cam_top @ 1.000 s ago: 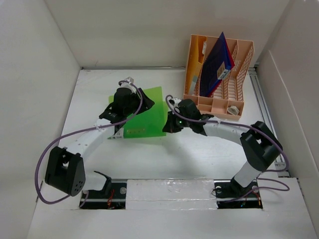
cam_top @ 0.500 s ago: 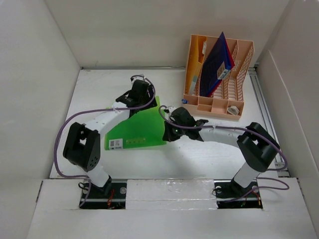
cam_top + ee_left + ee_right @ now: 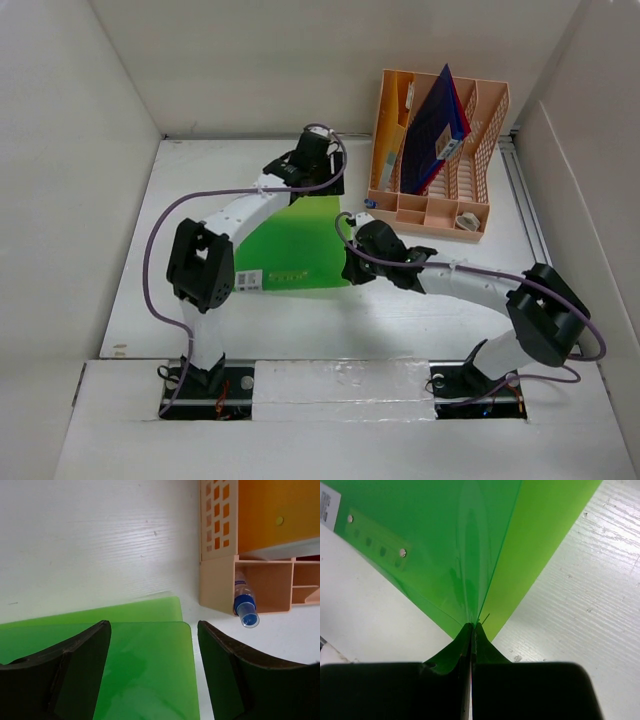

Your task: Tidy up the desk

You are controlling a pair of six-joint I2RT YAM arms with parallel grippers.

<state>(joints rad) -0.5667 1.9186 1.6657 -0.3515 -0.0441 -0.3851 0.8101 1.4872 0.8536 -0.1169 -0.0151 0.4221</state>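
Observation:
A green plastic folder (image 3: 290,250) lies on the white desk (image 3: 200,190), with a white label at its near left corner. My right gripper (image 3: 350,265) is shut on the folder's right edge. In the right wrist view the jaws (image 3: 472,627) pinch the green sheets (image 3: 420,540) tight, and the leaves spread apart beyond them. My left gripper (image 3: 308,160) is open and empty over the folder's far right corner. In the left wrist view the folder (image 3: 145,670) shows between the spread fingers (image 3: 153,627), untouched.
A peach slotted file rack (image 3: 435,150) stands at the back right with dark blue folders (image 3: 435,125) in it. A small blue-capped tube (image 3: 246,611) pokes out of its near left compartment. White walls enclose the desk. A taped rail (image 3: 340,375) runs along the near edge.
My left arm has swung right and farther away, from the folder's left part to its far right corner. The folder has shifted right and towards the near edge with my right gripper.

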